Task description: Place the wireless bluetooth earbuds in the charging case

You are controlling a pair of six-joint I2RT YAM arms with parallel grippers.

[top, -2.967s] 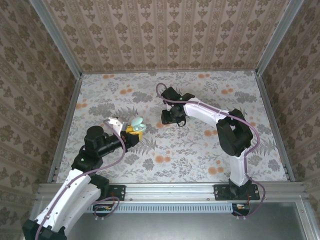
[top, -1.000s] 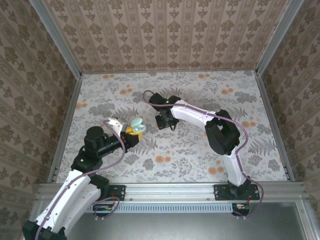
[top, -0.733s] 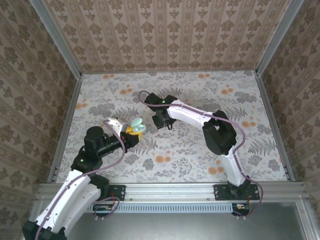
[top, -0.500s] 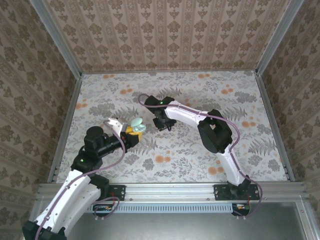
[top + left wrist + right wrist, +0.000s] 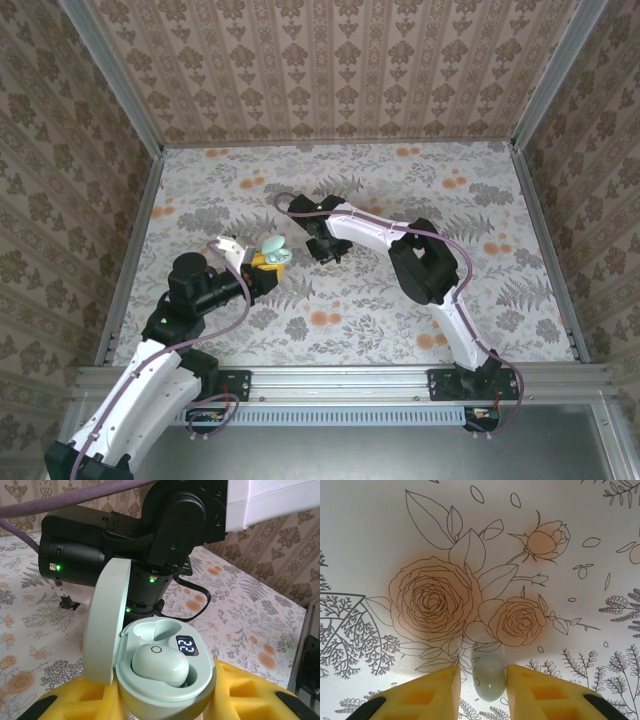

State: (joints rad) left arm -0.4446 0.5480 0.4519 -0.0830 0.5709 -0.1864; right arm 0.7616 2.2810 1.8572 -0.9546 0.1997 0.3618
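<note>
Loose earbud [image 5: 489, 684], pale green, lies on the table [image 5: 395, 530] right between the jaws of the right gripper [image 5: 483, 671]. The jaws are narrow. One yellow finger [image 5: 532, 692] is at or touching the bud's side, and a thin strip of table shows between the bud and the other finger, so it is not clamped. A soft shadow sits just ahead of the jaws. The finger bases are cut off by the frame edge.

Charging case [image 5: 165, 680], the same pale green, sits between the jaws of the left gripper [image 5: 165, 707]. The jaws are closed on its lower body with yellow pads on both sides. The lid [image 5: 107, 625] is swung open and stands upright at one side. Seated earbud [image 5: 160, 665] is in the slot nearer the jaws, and the slot [image 5: 160, 629] farther out is bare. The small display [image 5: 187, 646] is lit, digits look like 22. The case bottom is hidden between the pads and cut off by the frame.

Beyond the case, straight out from the left jaws, is the right arm's black wrist [image 5: 125, 545] with green lights, close by and partly blocked by the lid.

Top view: left gripper [image 5: 262, 262] holds the case [image 5: 273, 254] off the table. Right gripper [image 5: 326, 248] points down near it, ahead of the left jaws. The jaws there are too small to read the opening.
</note>
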